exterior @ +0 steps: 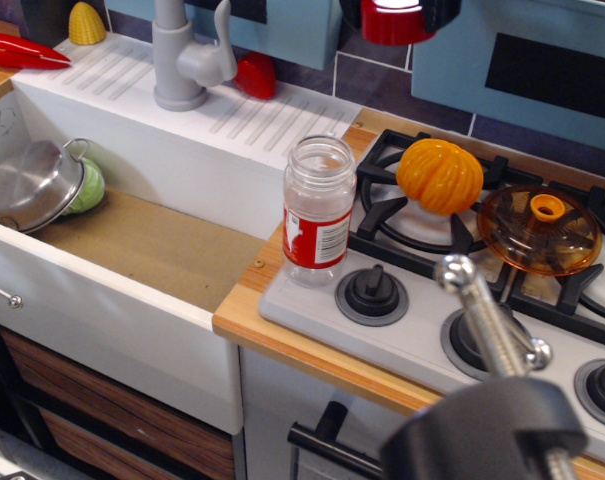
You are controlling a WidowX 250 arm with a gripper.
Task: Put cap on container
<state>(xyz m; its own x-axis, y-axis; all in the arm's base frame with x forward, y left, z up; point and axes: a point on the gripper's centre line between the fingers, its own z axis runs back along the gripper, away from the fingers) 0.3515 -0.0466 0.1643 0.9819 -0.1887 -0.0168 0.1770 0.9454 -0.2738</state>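
- Red cap sits clamped in the gripper, high at the top edge, up and right of the container.
- Clear container stands upright with open mouth at the stove corner.
- Bring the cap level over the mouth, then lower it straight.

1. the wooden counter carried the stove beside a white sink.
2. the clear container stood upright, uncapped, on the stove's front left corner.
3. a pumpkin and an orange lid rested on the grates.
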